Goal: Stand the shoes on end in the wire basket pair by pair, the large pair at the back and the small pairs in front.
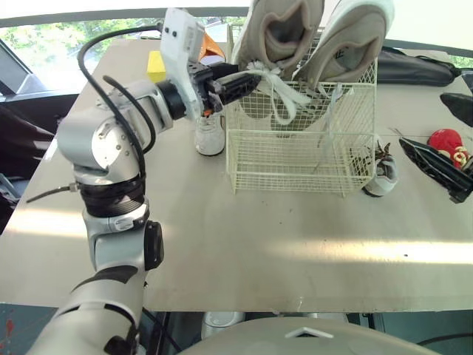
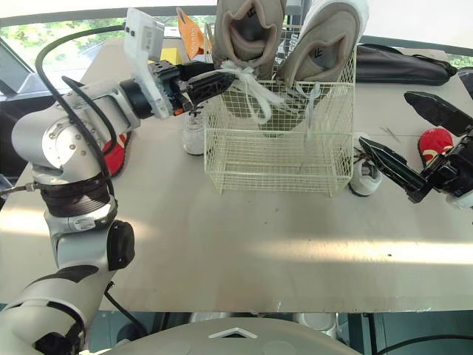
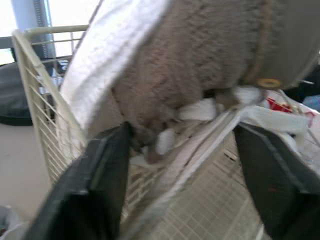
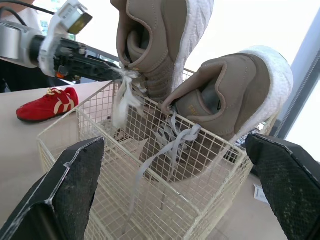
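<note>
The two big tan shoes [image 1: 284,29] stand toe-down in the wire basket [image 1: 295,159], with their heels up high. The left hand [image 1: 250,80] is at the basket's top edge. Its fingers [image 3: 102,185] are spread wide, and the white laces [image 1: 277,96] of the nearer big shoe hang between them. It grips nothing that I can see. Just below that hand, outside the basket, a small white shoe [image 1: 210,133] sits on the surface [image 1: 259,237].

The right hand [image 2: 383,117] is wide too and holds nothing. Another small white shoe [image 2: 363,176] lies right by its lower finger, just beside the basket. A red shoe [image 1: 446,140] lies close to that hand on its other side.

I think the big pair is done and the small shoes come next. To do it well, the left hand should pull straight away from the laces, so they don't snag and tip the big shoe. Then a hand should take one small shoe by its heel, stand it toe-down in the front of the basket, and put its twin right next to it.
</note>
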`<control>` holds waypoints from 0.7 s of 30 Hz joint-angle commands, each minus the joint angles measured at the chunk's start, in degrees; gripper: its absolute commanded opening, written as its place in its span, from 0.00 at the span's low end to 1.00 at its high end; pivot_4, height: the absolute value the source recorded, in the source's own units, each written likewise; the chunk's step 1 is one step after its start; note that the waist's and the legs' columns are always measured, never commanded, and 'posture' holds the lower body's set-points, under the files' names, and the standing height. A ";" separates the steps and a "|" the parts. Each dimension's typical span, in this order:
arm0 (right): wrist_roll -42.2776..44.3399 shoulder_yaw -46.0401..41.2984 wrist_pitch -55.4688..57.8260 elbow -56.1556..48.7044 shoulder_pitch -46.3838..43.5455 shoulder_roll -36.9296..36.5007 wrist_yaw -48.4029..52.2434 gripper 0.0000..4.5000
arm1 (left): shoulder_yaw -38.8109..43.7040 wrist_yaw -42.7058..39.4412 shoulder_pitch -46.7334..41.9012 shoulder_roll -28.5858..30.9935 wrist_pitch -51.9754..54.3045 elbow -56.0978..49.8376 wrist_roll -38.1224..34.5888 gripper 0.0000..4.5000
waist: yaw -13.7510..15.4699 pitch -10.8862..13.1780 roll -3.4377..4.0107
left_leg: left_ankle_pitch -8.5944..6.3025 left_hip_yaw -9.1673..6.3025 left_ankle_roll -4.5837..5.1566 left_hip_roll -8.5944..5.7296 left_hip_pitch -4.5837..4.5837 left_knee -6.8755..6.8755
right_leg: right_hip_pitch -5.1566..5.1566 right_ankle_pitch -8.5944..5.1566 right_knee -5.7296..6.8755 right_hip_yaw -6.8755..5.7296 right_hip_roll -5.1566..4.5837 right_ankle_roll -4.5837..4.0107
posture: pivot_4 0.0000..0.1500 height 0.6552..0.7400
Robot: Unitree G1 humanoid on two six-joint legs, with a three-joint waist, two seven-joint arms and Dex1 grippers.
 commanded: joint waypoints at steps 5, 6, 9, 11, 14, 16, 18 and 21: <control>1.52 -0.16 2.45 1.79 2.13 0.09 -2.25 1.00 | 5.94 -4.61 11.83 5.68 2.81 -10.58 -11.88 0.99 | 0.06 0.06 -0.06 | 0.03 0.01 -0.07 0.06 -0.04 -0.03 | -0.08 -0.01 0.02 -0.01 0.01 -0.02 | 1.00 1.00; 1.63 -0.30 2.75 2.31 2.35 -0.06 -1.94 1.00 | 5.62 -4.76 13.57 5.86 1.83 -11.73 -12.31 0.99 | 0.17 0.07 -0.08 | 0.04 0.01 -0.08 0.06 -0.08 -0.03 | -0.12 -0.01 0.00 -0.02 0.01 -0.01 | 1.00 1.00; 3.23 -0.54 3.84 3.15 2.40 -0.08 -2.43 1.00 | 4.01 -7.19 18.94 6.49 -2.03 -15.55 -13.78 0.99 | 0.44 0.08 -0.10 | 0.04 0.01 -0.08 0.00 -0.11 -0.03 | -0.12 0.00 -0.03 0.00 0.00 -0.01 | 1.00 1.00; 2.58 -1.51 3.85 3.55 3.68 0.38 -2.33 1.00 | 2.26 -8.19 21.65 6.35 -4.56 -17.32 -13.90 0.99 | 0.72 0.08 -0.11 | 0.04 0.01 -0.08 -0.01 -0.13 -0.02 | -0.12 0.00 -0.04 -0.01 -0.02 -0.02 | 1.00 1.00; 2.41 -3.99 4.46 4.14 7.56 0.92 -1.71 1.00 | -2.42 -12.71 25.25 8.43 -9.80 -20.18 -12.33 0.99 | 1.40 0.09 -0.12 | 0.03 0.01 -0.06 -0.02 -0.17 -0.02 | -0.14 0.00 -0.07 0.00 -0.04 -0.03 | 1.00 1.00; 0.23 -5.66 5.68 2.98 10.96 1.53 -4.79 1.00 | -4.92 -17.78 27.87 11.05 -13.48 -21.36 -11.61 0.99 | 1.48 0.10 -0.11 | 0.01 0.02 -0.04 -0.02 -0.20 -0.03 | -0.18 0.00 -0.08 0.01 -0.04 -0.03 | 1.00 1.00; -3.73 -7.32 5.93 3.62 14.39 1.63 -5.76 1.00 | -7.04 -19.08 28.53 11.48 -14.86 -22.16 -12.26 0.99 | 1.52 0.10 -0.10 | 0.00 0.02 -0.03 -0.02 -0.23 -0.05 | -0.23 -0.01 -0.08 0.01 -0.04 -0.04 | 1.00 1.00; -9.56 -8.63 7.52 3.38 20.77 1.08 -5.67 1.00 | -9.34 -20.13 28.77 11.94 -16.31 -22.53 -12.64 0.99 | 1.57 0.10 -0.09 | -0.12 0.03 0.17 -0.02 -0.25 -0.06 | -0.26 -0.06 -0.11 0.01 -0.06 0.04 | 1.00 1.00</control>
